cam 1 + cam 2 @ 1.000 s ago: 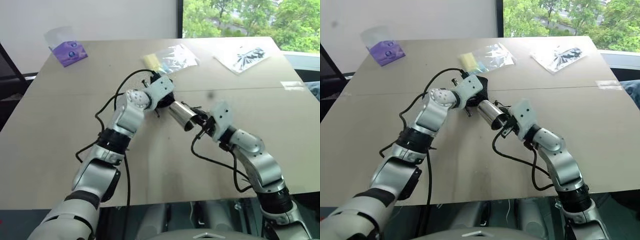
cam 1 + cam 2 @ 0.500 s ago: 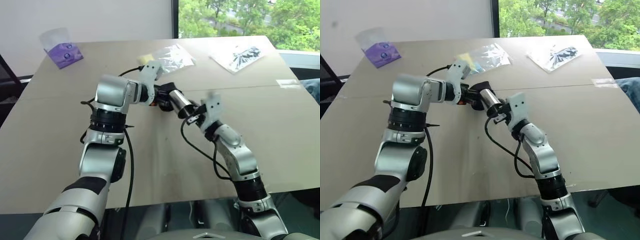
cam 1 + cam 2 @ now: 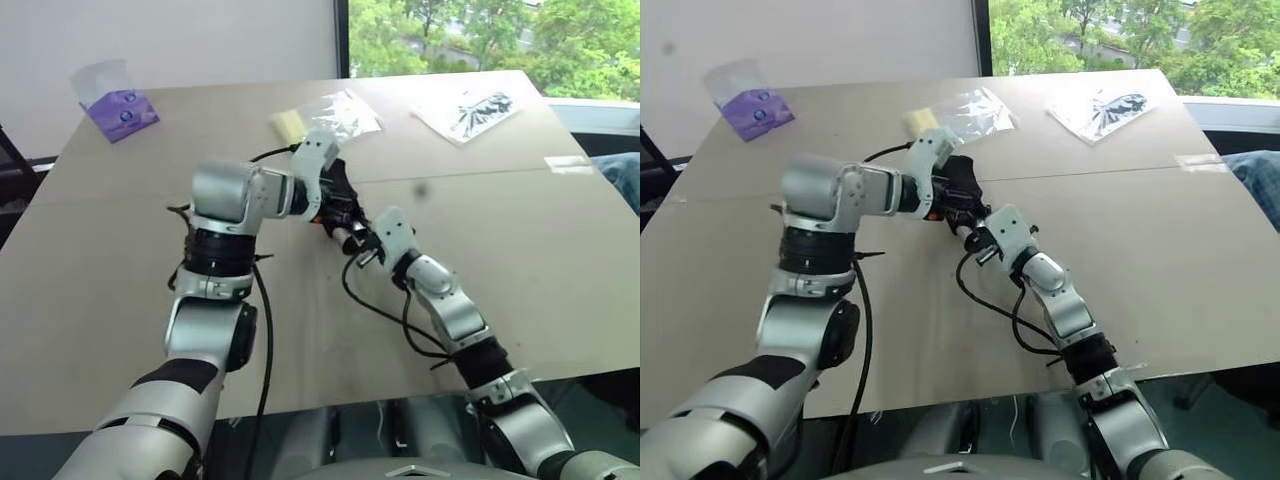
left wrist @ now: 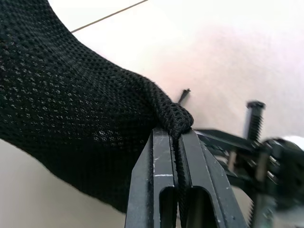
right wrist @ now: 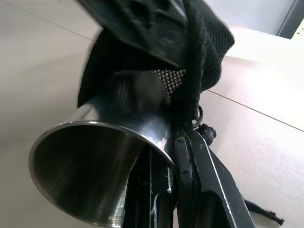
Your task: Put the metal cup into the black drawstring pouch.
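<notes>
left tool [image 4: 176,142] clamps pouch [image 4: 71,118] rim | right tool [image 5: 173,142] pinches cup [image 5: 95,175], far end hidden

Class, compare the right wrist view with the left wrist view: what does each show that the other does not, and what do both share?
Right wrist view alone: the metal cup, its open rim towards the camera and its far end going into the pouch mouth, with the right gripper shut on its rim.

Left wrist view alone: the left gripper with jaws pinched shut on a fold of fabric.

Both: the black drawstring pouch and the pale table.
</notes>
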